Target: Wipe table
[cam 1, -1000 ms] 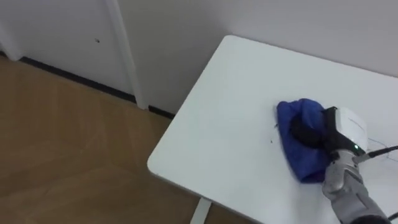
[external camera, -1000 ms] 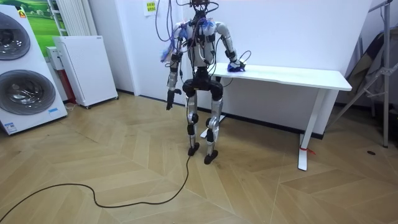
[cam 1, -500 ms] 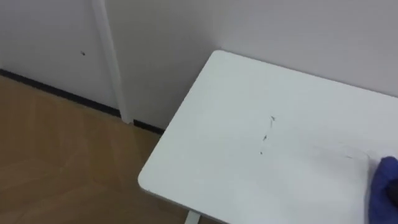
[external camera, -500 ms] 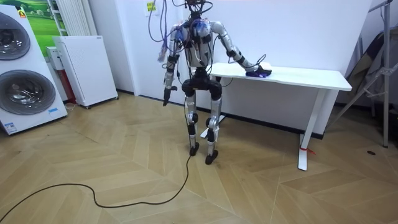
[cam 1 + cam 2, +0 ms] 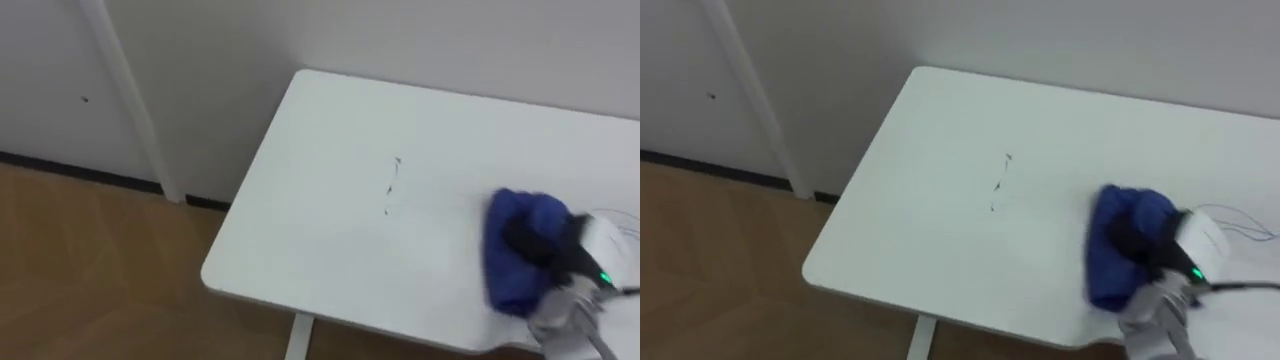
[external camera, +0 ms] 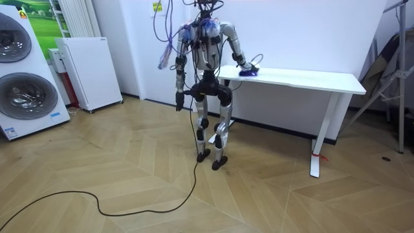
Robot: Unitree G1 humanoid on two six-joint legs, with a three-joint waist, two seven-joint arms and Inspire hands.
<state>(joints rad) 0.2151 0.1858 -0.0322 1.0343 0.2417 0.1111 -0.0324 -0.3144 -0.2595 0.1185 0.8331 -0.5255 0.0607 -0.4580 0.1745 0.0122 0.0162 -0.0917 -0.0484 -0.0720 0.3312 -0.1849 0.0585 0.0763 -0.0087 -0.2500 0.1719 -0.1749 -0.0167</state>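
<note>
A bunched blue cloth [image 5: 516, 250] lies on the white table [image 5: 320, 240] towards its right part, a short way in from the front edge. My right hand [image 5: 545, 243] rests on top of the cloth with its dark fingers curled into it. A few thin dark marks [image 5: 392, 184] are on the tabletop to the left of the cloth. In the room view I stand at the table's left end, right arm stretched onto the cloth [image 6: 246, 71]. My left hand [image 6: 180, 103] hangs by my hip.
The table's left corner and front edge [image 5: 215, 285] drop to a wooden floor. A white wall and a door frame [image 5: 125, 100] stand behind. In the room view, washing machines [image 6: 26, 71] and a white cabinet [image 6: 87, 71] are far left, and a folded stand [image 6: 388, 71] is far right.
My right hand swept the cloth to the right along the table, then brought it back left towards the marks. The eye view shifted; my left arm swung slightly.
</note>
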